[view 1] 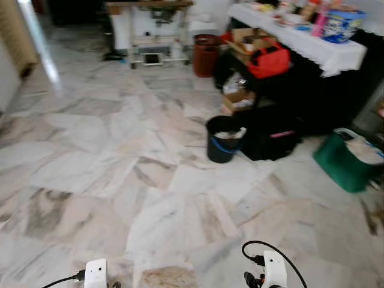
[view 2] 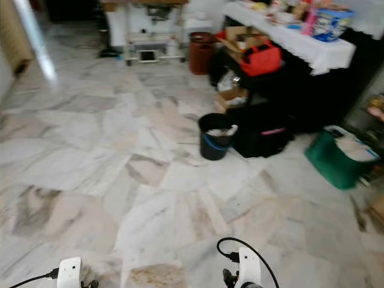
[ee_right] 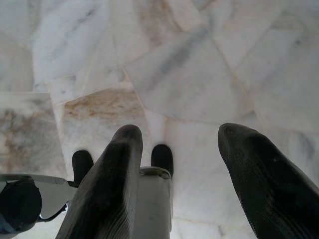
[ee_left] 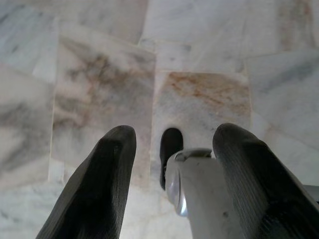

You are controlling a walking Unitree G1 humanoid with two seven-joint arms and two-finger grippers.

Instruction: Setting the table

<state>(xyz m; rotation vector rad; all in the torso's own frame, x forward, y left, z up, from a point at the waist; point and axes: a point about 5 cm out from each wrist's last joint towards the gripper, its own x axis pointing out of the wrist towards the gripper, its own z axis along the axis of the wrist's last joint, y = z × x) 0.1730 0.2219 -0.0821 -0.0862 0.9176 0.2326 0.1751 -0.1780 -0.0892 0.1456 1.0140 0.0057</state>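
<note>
Both arms hang low over the marble floor [view 1: 120,180], left gripper [ee_left: 172,174] and right gripper [ee_right: 177,164] spread wide and empty, while the cloth-covered table [view 1: 336,54] lies well ahead toward the right, nearer the right arm.

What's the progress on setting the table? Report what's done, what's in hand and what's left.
Done: nothing that can be seen. The table with the white cloth is far ahead to the right, across the marble floor, its top crowded with blurred items. In hand: nothing. The left gripper and right gripper hang over the floor, jaws open and empty. Left: reaching the table, passing the black bucket and green bin, and all the setting.
</note>
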